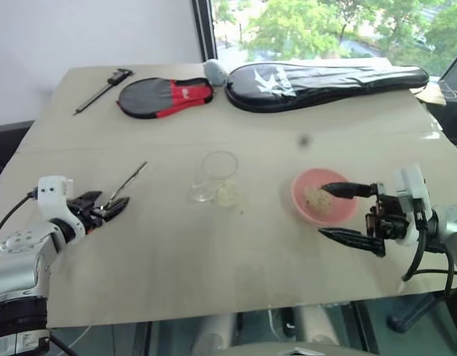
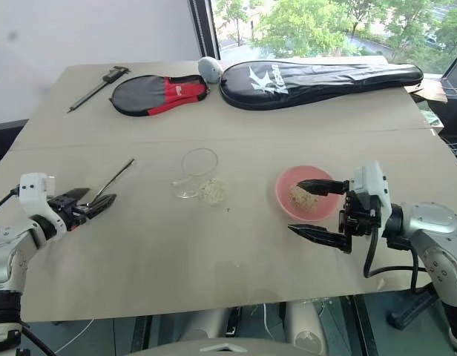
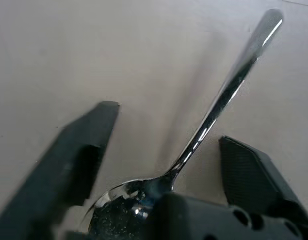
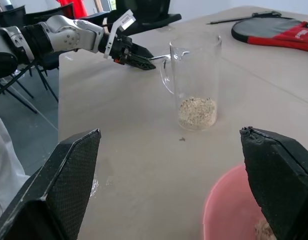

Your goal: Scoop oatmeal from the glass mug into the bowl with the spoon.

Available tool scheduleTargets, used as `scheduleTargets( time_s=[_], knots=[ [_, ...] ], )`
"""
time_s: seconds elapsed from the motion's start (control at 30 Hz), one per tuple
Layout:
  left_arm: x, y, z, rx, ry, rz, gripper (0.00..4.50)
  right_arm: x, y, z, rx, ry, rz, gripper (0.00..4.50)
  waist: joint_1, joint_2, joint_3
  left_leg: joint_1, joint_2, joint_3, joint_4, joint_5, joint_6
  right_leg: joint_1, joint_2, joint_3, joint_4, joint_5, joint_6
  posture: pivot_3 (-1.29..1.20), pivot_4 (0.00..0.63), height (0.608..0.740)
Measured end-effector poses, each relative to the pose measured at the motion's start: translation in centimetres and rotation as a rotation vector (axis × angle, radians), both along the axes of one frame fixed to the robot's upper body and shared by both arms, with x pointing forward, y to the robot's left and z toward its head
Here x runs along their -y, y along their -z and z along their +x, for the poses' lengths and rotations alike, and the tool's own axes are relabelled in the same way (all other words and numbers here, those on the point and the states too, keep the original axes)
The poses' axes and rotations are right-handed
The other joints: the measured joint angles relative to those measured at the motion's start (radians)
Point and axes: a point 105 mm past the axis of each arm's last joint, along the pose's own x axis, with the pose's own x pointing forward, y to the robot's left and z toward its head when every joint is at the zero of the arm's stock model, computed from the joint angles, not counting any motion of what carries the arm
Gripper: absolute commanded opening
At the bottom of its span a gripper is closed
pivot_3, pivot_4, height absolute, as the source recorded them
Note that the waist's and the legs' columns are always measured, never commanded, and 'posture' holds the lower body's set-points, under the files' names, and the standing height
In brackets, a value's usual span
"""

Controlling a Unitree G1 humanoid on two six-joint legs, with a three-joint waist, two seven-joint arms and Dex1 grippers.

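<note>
Two pincers show: the left pincer (image 3: 159, 165) has its fingers apart around the spoon (image 3: 214, 107), whose bowl lies between them in the wrist view, though contact cannot be told. The right pincer (image 1: 347, 215), fingers wide apart, sits at the bowl (image 1: 303, 200); its wrist view shows oatmeal (image 4: 197, 111) in the mug (image 4: 194, 80) beyond. Beige table (image 1: 176, 252) by a window, with racket covers (image 1: 325, 83) at its far edge.
</note>
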Motion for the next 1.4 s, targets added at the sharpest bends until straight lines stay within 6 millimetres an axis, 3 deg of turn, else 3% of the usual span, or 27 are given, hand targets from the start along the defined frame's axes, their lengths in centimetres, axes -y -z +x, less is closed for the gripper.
scheduleTargets(
  time_s=[0.13, 0.2, 0.6, 0.8, 0.83, 0.93, 1.0, 1.07, 1.1, 1.27, 1.4],
  knots=[
    [0.0, 0.2, 0.1, -0.003, 0.007, 0.001, 0.67, 0.0, 0.0, 0.0, 0.012, 0.004, -0.006, 4.50, -0.005, 0.001, -0.001, 0.002, 0.002, 0.000, 0.000, 0.001, -0.002, 0.000, 0.003, 0.001, 0.001, 0.002, -0.003, 0.00, 0.150, 0.740],
    [-0.6, 0.1, 0.1, 0.001, -0.005, 0.036, 0.07, 0.1, 0.0, 0.1, 0.014, 0.006, -0.008, 4.50, -0.006, 0.001, -0.001, 0.002, 0.003, 0.000, 0.000, 0.002, -0.003, 0.000, 0.004, 0.000, 0.002, 0.002, -0.003, 0.00, 0.150, 0.740],
    [-1.2, -1.1, 1.2, 0.146, -0.087, 0.159, 0.07, -0.1, -0.8, 1.4, 0.048, 0.027, 0.029, 4.50, 0.001, -0.001, 0.000, -0.001, 0.003, -0.001, 0.000, 0.002, -0.004, -0.002, 0.003, -0.001, 0.001, 0.003, -0.005, 0.00, 0.150, 0.740],
    [-0.5, -6.4, 2.8, 0.391, -0.122, 0.181, 0.07, -0.4, -2.0, 3.2, 0.065, 0.099, 0.079, 4.50, 0.003, -0.003, 0.000, -0.003, 0.001, -0.002, 0.000, 0.002, -0.004, -0.002, 0.000, -0.002, 0.000, 0.004, -0.005, 0.00, 0.150, 0.740],
    [0.9, -8.7, 3.5, 0.481, -0.090, 0.174, 0.07, -0.9, -3.0, 4.3, 0.076, 0.140, 0.123, 4.50, 0.003, -0.003, 0.000, -0.004, 0.001, -0.002, 0.000, 0.003, -0.004, -0.003, 0.000, -0.001, 0.000, 0.004, -0.005, 0.00, 0.150, 0.740],
    [2.7, -11.8, 4.2, 0.593, -0.047, 0.177, 0.07, -1.8, -4.7, 5.7, 0.073, 0.186, 0.196, 4.50, 0.001, -0.004, 0.000, -0.005, 0.001, -0.002, 0.000, 0.005, -0.008, -0.005, 0.001, -0.001, 0.001, 0.005, -0.006, 0.00, 0.150, 0.740],
    [6.0, -15.6, 4.8, 0.730, 0.059, 0.196, 0.07, -2.9, -6.7, 6.5, 0.108, 0.189, 0.224, 4.50, 0.002, -0.005, -0.001, -0.014, 0.000, -0.002, 0.001, 0.007, -0.012, -0.013, 0.002, -0.001, 0.002, 0.007, -0.007, 0.00, 0.150, 0.740],
    [8.7, -17.8, 4.8, 0.810, 0.161, 0.220, 0.07, -3.9, -7.3, 6.8, 0.116, 0.171, 0.228, 4.50, 0.002, -0.005, -0.001, -0.017, 0.001, -0.003, 0.001, 0.009, -0.014, -0.016, 0.002, -0.002, 0.003, 0.007, -0.007, 0.00, 0.150, 0.740],
    [11.0, -18.6, 4.7, 0.838, 0.258, 0.236, 0.07, -4.6, -7.4, 7.3, 0.096, 0.164, 0.230, 4.50, 0.001, -0.005, -0.001, -0.017, 0.000, -0.002, 0.001, 0.009, -0.014, -0.016, 0.002, -0.001, 0.003, 0.007, -0.007, 0.00, 0.150, 0.740],
    [17.9, -18.5, 4.6, 0.842, 0.538, 0.203, 0.07, -7.8, -8.4, 10.0, 0.003, 0.183, 0.260, 4.50, -0.013, -0.005, -0.001, -0.019, 0.000, 0.000, 0.001, 0.009, -0.014, -0.019, 0.005, 0.000, 0.003, 0.008, -0.006, 0.00, 0.150, 0.740],
    [22.0, -18.1, 3.8, 0.824, 0.744, 0.231, 0.07, -11.5, -11.6, 11.0, -0.050, 0.135, 0.355, 4.50, -0.030, -0.004, -0.001, -0.019, 0.001, 0.000, 0.000, 0.009, -0.014, -0.021, 0.007, 0.001, 0.004, 0.008, -0.006, 0.00, 0.150, 0.740]
  ],
)
